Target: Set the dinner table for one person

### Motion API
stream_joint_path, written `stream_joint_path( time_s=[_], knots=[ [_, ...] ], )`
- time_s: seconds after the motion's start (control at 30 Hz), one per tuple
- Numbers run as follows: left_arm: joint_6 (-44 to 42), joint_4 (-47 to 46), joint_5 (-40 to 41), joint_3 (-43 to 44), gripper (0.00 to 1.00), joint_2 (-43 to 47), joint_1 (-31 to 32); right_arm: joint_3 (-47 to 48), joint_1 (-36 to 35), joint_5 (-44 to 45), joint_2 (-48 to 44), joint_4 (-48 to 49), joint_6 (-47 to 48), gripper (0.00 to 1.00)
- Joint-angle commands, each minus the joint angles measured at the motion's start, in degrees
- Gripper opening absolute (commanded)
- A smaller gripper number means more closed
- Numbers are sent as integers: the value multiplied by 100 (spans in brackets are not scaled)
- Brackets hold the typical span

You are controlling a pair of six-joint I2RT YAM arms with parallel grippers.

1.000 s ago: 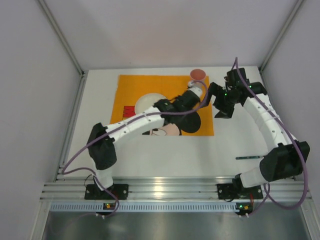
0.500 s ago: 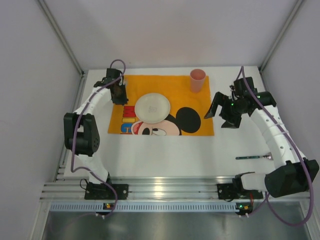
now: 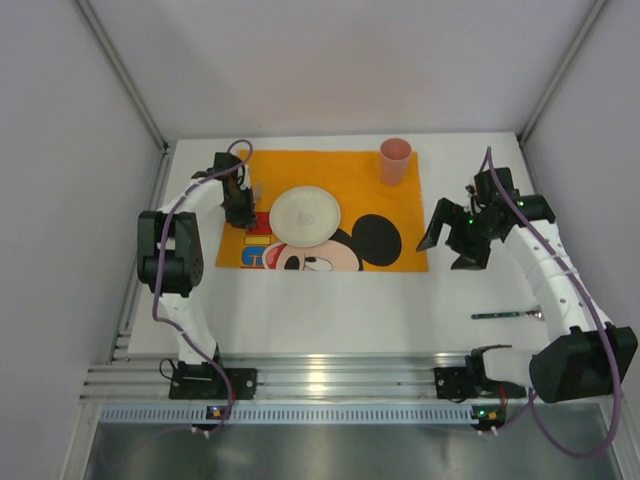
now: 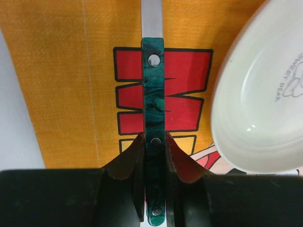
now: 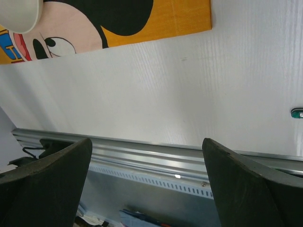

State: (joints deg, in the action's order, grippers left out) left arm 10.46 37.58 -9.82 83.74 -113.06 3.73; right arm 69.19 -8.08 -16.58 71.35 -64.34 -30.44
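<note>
Orange placemat (image 4: 57,71): woven cloth, matt, printed. White plate (image 4: 265,94): smooth, glossy glaze. The utensil (image 4: 154,94): polished marbled green handle, bright metal rivets, steel shank. The dinner table (image 5: 189,94): matt white, faintly grained. Near rail (image 3: 330,375): ribbed, reflective aluminium. Pink cup (image 3: 395,160): matt.

Bright, even overhead light, shadows faint; glare spots on the ribbed silver aluminium rail (image 3: 320,378) and the glossy round white plate (image 4: 253,127); right wrist view's near black pincer fingers (image 5: 47,184) soft-focused.
</note>
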Motion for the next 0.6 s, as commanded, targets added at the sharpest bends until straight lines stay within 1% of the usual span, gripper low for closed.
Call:
stream_joint_path(
  time_s=[0.0,0.17,0.3,0.43,0.47,0.57],
  knots=[
    [35,3,314,-86,16,20,-56,-19,209,-3,-174,62,213,100],
    [105,4,420,-165,18,20,-56,-204,491,14,-209,26,433,100],
    [158,21,499,-192,20,29,-56,-405,631,137,-315,17,433,100],
    [193,-5,666,-201,34,29,-56,-529,764,164,-332,9,416,100],
    [185,-5,675,-192,41,12,-56,-529,755,181,-332,9,424,100],
    [158,-5,736,-183,51,3,-56,-564,983,243,-306,9,416,100]
  ],
)
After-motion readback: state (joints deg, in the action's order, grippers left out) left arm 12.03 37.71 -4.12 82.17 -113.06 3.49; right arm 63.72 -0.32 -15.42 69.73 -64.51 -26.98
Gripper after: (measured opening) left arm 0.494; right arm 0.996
